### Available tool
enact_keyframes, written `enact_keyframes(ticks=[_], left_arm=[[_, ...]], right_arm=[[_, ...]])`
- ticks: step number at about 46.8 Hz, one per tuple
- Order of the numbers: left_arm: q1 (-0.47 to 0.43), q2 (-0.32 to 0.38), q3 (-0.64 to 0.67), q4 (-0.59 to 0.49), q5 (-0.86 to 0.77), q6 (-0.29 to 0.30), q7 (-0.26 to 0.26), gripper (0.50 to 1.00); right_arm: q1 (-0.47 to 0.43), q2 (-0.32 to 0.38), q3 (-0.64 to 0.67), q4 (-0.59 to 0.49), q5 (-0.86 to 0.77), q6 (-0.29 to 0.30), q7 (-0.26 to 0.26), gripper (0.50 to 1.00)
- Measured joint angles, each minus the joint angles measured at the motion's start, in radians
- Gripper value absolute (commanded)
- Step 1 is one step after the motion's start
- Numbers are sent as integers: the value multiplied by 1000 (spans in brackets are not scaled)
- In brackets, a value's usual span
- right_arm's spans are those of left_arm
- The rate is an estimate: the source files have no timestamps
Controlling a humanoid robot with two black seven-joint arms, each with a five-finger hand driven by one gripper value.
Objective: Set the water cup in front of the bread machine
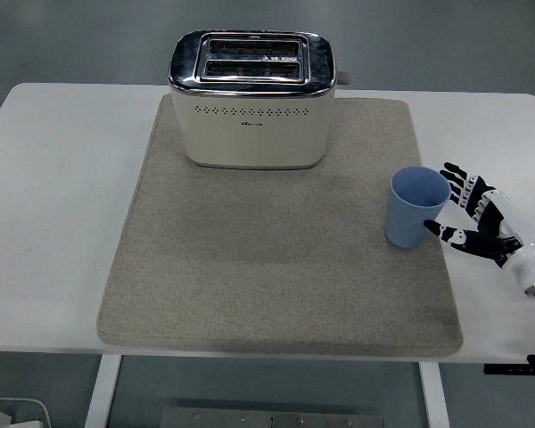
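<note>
A light blue water cup (415, 207) stands upright near the right edge of the beige mat (267, 259). The cream and chrome bread machine (251, 98) sits at the back of the mat, its two slots facing up. My right hand (468, 214) lies just right of the cup with fingers spread. The thumb tip reaches the cup's lower side and the other fingers are behind its rim. It holds nothing. The left arm does not show.
The white table (53, 205) extends left and right of the mat. Its near edge runs below the mat. A dark fitting (517, 367) pokes out under the table at the bottom right.
</note>
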Motion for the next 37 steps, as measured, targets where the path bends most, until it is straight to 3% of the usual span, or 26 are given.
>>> enact_keyframes(ticks=[19,37], left_arm=[[0,0,0,0,0,0,0,996],[0,0,0,0,0,0,0,996]], right_arm=[[5,-20,-8,0,0,27,-4,924],[53,-15,-12,-9,-5,32,-86,924]])
